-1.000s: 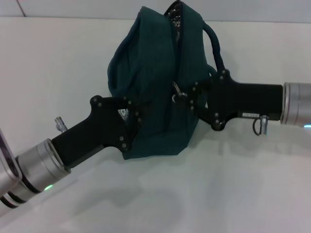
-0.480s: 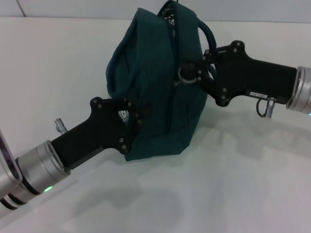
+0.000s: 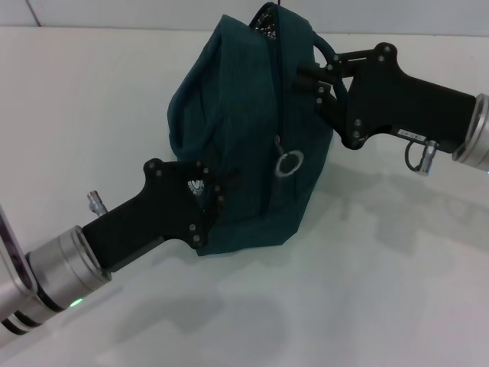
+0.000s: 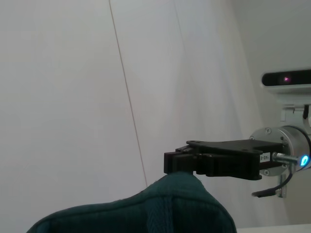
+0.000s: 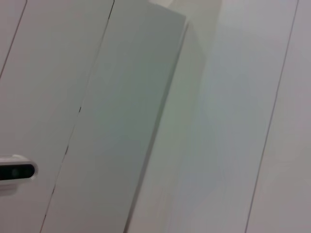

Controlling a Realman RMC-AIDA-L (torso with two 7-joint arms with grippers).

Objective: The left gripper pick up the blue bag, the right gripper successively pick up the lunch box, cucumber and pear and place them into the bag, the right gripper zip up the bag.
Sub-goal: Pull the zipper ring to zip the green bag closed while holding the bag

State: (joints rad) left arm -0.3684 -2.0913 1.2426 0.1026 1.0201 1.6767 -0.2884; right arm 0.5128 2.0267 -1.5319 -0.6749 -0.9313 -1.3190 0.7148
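At seven o'clock in your head view, the left gripper [image 3: 218,187] reaches up from the lower corner on its black arm, the silver cuff [image 3: 59,274] showing a green light. Its fingers are pressed into the lower left flank of the blue bag [image 3: 237,130], closed on a fold of the fabric there, and you can see a small white round logo [image 3: 196,186] right at the fingertips.

At the centre, the bag stands upright on the white table [image 3: 99,99], bulging and leaning slightly toward one o'clock. Its zipper line runs down the middle of the side facing you, and the ring zipper pull [image 3: 289,162] hangs free at about the bag's mid-height, with nothing touching it. A glimpse of silver lining shows at the very top, at twelve o'clock.

At two o'clock, the right gripper [image 3: 306,73] sits at the bag's upper right shoulder, next to the padded handle [image 3: 325,52]. Its fingers are nearly closed, but you cannot tell whether they hold anything.

Your left wrist view shows the bag's top edge [image 4: 160,208] with the right gripper [image 4: 171,162] just above it.
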